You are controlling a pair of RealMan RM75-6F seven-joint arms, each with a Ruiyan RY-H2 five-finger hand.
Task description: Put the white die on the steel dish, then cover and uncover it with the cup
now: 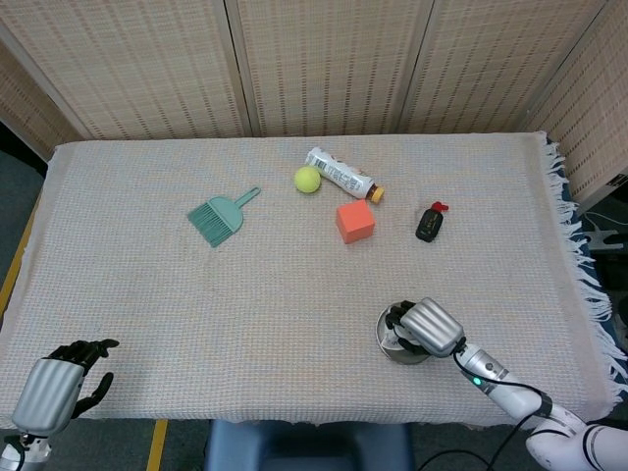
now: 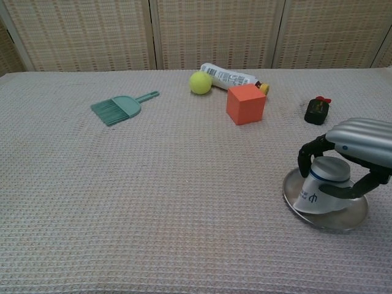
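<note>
An upside-down white cup (image 2: 321, 187) with a blue band stands on the steel dish (image 2: 324, 222) near the table's front right. My right hand (image 2: 358, 147) reaches over it from the right, fingers curled around its sides, gripping it. From the head view the right hand (image 1: 432, 327) hides most of the cup, and only part of the dish rim (image 1: 407, 357) shows. No white die is visible in either view. My left hand (image 1: 54, 388) hangs at the front left edge of the table, fingers apart, holding nothing.
Across the back of the table lie a teal hand brush (image 1: 218, 216), a yellow-green ball (image 1: 307, 180), a white bottle (image 1: 341, 174), an orange cube (image 1: 355, 222) and a small black object with a red tip (image 1: 430, 222). A fringed cloth edge runs along the right.
</note>
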